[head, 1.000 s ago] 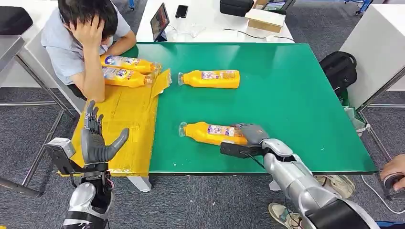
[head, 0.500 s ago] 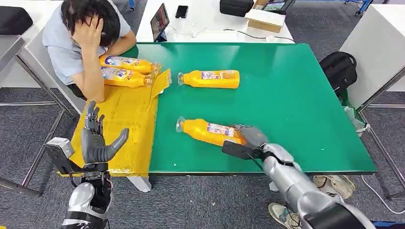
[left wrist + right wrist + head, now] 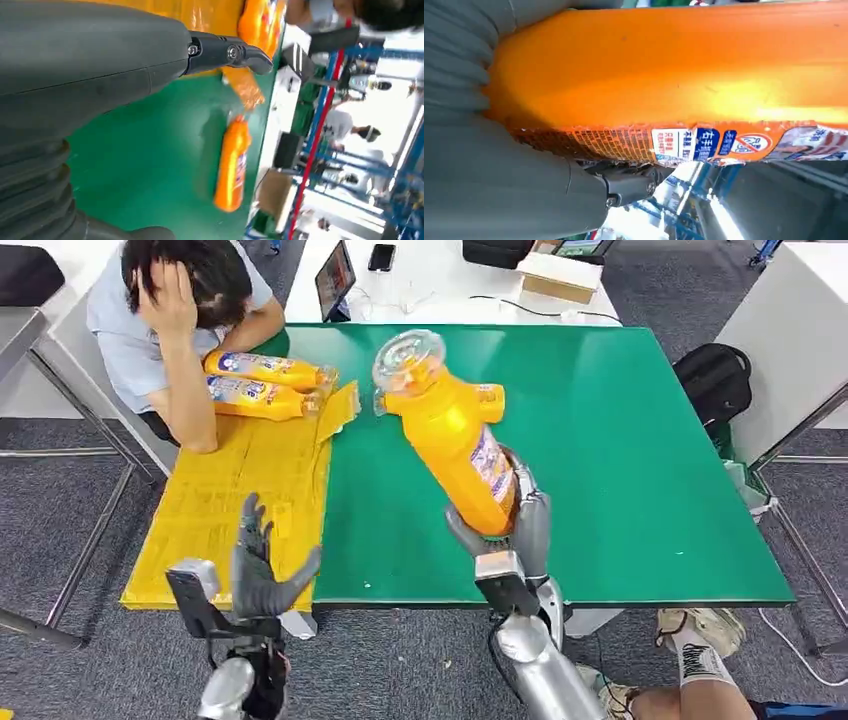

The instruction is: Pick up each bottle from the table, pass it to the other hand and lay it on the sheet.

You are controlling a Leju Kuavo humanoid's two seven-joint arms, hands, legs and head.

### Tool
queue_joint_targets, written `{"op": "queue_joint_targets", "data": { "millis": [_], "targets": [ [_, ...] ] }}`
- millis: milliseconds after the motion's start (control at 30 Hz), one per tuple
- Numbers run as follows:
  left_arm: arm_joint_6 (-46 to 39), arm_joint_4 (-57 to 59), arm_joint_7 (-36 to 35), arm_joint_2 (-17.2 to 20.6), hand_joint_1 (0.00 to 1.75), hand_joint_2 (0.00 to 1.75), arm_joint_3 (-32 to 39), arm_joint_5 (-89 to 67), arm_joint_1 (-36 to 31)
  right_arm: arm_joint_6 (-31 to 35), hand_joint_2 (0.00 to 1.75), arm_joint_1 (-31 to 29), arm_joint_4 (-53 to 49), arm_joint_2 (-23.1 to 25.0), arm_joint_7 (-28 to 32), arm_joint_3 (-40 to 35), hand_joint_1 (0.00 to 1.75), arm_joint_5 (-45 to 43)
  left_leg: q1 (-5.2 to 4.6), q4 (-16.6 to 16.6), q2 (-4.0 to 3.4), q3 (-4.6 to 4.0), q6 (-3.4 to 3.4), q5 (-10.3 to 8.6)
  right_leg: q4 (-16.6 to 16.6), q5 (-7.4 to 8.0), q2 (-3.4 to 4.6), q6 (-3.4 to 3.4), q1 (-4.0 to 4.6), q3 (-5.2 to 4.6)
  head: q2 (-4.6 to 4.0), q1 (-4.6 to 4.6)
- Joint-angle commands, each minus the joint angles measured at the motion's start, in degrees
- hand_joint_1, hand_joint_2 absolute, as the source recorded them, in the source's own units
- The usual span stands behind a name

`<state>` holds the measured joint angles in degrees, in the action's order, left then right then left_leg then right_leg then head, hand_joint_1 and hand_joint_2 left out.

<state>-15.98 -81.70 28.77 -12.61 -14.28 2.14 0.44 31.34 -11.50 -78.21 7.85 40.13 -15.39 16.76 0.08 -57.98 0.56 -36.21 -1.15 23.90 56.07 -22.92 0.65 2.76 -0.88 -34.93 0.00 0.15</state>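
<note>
Centre frame, we see the right hand [image 3: 517, 530] gripping a bottle [image 3: 450, 430] by its base, raised and tilted, cap up-left, above the table [image 3: 620, 460]. Lower left, the left hand [image 3: 262, 575] stands released, fingers spread upward.

bottles [image 3: 455, 440]: 4 orange | sheet [image 3: 245, 502]: 1 yellow | table [image 3: 620, 490]: 1 green | hands [image 3: 510, 525]: 2

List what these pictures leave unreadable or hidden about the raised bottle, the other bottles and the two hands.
- Raised bottle, head view: its base sits inside the right robot hand; the label is too small to read.
- Far bottle on the table, head view: mostly covered by the raised bottle.
- Two bottles on the sheet: partly behind the person's arm.
- Left robot hand, left wrist view: most of its fingers are cut off by the edge.
</note>
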Motion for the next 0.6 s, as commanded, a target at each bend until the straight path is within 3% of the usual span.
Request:
{"op": "queue_joint_targets", "data": {
  "millis": [33, 167, 200, 267, 300, 400, 467, 600],
  "targets": [
    [1.61, 1.32, 1.29, 1.62, 0.0, 1.75, -3.18, -1.27, 1.26, -4.2, 1.75, -0.72, -0.45, 0.63, -0.13, -1.38, 1.75, -2.95, 0.02, 0.05, -0.05, 0.17, 0.06, 0.04, -0.04, -0.04, -0.03, -0.09, 0.03, 0.15, 0.0, 0.0],
    [1.72, 1.18, 0.99, 1.6, 0.0, 1.75, -3.07, -1.29, 1.1, -4.29, 1.75, -0.76, -0.5, 0.48, -0.13, -1.27, 1.75, -3.06, 0.02, 0.03, -0.04, 0.26, 0.07, 0.06, -0.01, -0.1, -0.03, -0.12, 0.04, 0.24, 0.0, -0.02],
    [3.22, 0.42, 1.81, 2.03, 0.0, 1.75, -3.42, -1.84, 1.33, -9.08, 1.75, -1.2, 1.19, 0.5, -1.38, -1.21, 1.73, -4.74, 0.03, 0.04, -0.05, 0.18, 0.04, 0.02, -0.01, -0.05, -0.01, -0.08, 0.05, 0.16, 0.0, 0.0],
    [6.0, -1.49, 3.1, 2.72, 0.0, 1.75, -4.26, -3.01, 1.8, -12.25, 1.75, -1.42, 2.32, 3.83, -0.13, 0.86, 1.75, -8.76, 0.03, 0.05, -0.05, 0.17, 0.04, 0.01, -0.02, -0.04, -0.01, -0.07, 0.05, 0.15, 0.0, 0.0],
    [6.69, -2.76, 3.91, 2.69, 0.0, 1.75, -4.55, -4.47, 2.21, -15.12, 1.75, -2.02, 4.44, 4.38, -0.13, -2.5, 1.75, -6.45, 0.03, 0.02, -0.1, 0.26, 0.06, 0.07, 0.02, -0.1, 0.02, -0.11, 0.06, 0.22, 0.0, 0.0],
    [10.42, -4.14, 2.91, 1.81, 0.0, 1.75, -3.97, -0.46, 1.76, -13.34, 1.75, -3.67, 12.91, 6.4, -0.13, -12.6, 1.75, 1.38, 0.05, 0.03, -0.23, 0.16, 0.05, 0.05, 0.01, -0.02, 0.16, -0.09, 0.07, 0.11, 0.0, 0.0],
    [12.17, -4.55, 2.09, 1.85, 0.0, 1.75, -3.48, 2.32, 0.83, -14.37, 1.75, -4.87, 19.09, 8.07, -0.29, -15.27, 1.75, 0.79, 0.09, 0.07, -0.35, 0.26, 0.08, 0.08, -0.03, -0.02, 0.27, -0.12, 0.11, 0.18, 0.0, 0.0],
    [18.71, -4.69, -4.57, 1.78, 0.0, 1.75, -2.95, 14.36, -0.72, -10.25, 1.75, -7.22, 27.39, 8.05, -0.13, -21.6, 1.75, 1.08, 0.15, 0.09, -0.22, 0.22, 0.09, 0.02, -0.05, -0.02, 0.11, -0.14, 0.16, 0.14, 0.0, 0.0]
  ]
}}
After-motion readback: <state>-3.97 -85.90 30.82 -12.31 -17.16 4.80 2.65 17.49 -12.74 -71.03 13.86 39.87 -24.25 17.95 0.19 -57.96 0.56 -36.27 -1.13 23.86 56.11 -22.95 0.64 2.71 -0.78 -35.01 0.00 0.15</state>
